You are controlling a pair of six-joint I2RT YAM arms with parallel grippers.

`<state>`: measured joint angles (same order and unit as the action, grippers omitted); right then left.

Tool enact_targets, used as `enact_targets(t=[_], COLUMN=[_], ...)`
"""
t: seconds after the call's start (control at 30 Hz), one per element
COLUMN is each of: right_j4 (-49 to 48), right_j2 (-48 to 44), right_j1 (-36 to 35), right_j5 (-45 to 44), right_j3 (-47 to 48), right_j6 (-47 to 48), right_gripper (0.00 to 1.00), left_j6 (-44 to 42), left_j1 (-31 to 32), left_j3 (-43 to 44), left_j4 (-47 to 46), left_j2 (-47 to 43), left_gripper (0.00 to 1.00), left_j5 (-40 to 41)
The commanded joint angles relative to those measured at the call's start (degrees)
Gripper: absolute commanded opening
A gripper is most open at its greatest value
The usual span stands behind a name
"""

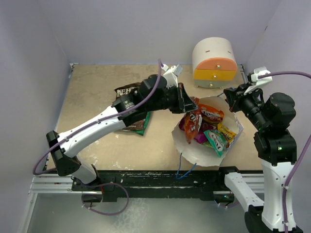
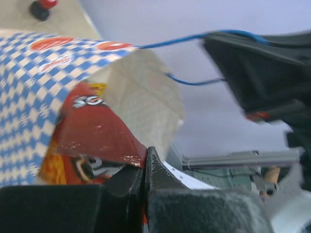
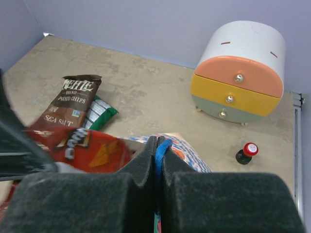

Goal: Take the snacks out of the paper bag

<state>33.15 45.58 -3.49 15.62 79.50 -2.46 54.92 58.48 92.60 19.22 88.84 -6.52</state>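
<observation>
The paper bag (image 1: 187, 141) lies open at centre right with several snack packets (image 1: 214, 127) in its mouth. My left gripper (image 1: 190, 104) is at the bag's mouth, shut on a corner of a red chip packet (image 2: 92, 131), which also shows in the top view (image 1: 193, 121). My right gripper (image 1: 228, 98) is shut on the bag's blue string handle (image 3: 162, 148) at the bag's far rim. The dark brown Kettle bag (image 1: 127, 91) and a green packet (image 1: 141, 125) lie on the table under my left arm; both show in the right wrist view (image 3: 73, 102), the green one (image 3: 99, 111) beside it.
A cream domed mini cabinet (image 1: 215, 63) with orange and yellow drawers stands at the back right. A small red-capped black object (image 3: 245, 153) lies on the table near it. Purple walls close in the table on three sides. The other blue handle (image 1: 183, 170) hangs over the front rail.
</observation>
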Motion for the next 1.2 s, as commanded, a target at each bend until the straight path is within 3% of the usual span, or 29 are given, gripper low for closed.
enact_targets(t=[0.0,0.2,0.4,0.53,0.63,0.7,0.83,1.17], right_j4=[-9.8,-9.0,-7.8,-6.7,-5.6,-5.2,-4.8,-2.2], right_j2=[-0.4,1.1,0.8,0.8,1.5,1.9,2.2,1.4], right_j1=[-0.2,-0.1,-0.2,-0.2,-0.2,-0.2,-0.2,-0.2], right_j5=[-2.3,-2.4,-2.7,-2.3,-2.0,-1.6,-1.5,0.3], right_j3=[1.0,3.3,3.4,2.7,3.5,4.2,4.9,5.3], right_j6=[-1.5,-1.6,-2.0,-2.8,-3.1,-3.1,-3.2,-3.3], right_gripper=[0.00,0.00,0.00,0.00,0.00,0.00,0.00,0.00], left_j6=[-9.9,-15.8,-18.5,-18.9,-14.1,-13.5,-13.7,-5.2], left_j1=[-0.8,-2.8,-3.0,-3.1,-3.8,-5.5,-10.9,-28.2], left_j3=[12.8,20.6,16.6,16.5,16.5,16.1,15.1,11.7], left_j4=[7.0,16.9,17.8,19.3,23.2,22.6,18.1,11.5], left_j2=[-3.3,-7.8,-16.2,-17.1,-16.3,-15.4,-12.3,-3.1], left_gripper=[0.00,0.00,0.00,0.00,0.00,0.00,0.00,0.00], left_j5=[-8.6,-2.6,18.7,34.7,47.9,52.0,49.6,30.8])
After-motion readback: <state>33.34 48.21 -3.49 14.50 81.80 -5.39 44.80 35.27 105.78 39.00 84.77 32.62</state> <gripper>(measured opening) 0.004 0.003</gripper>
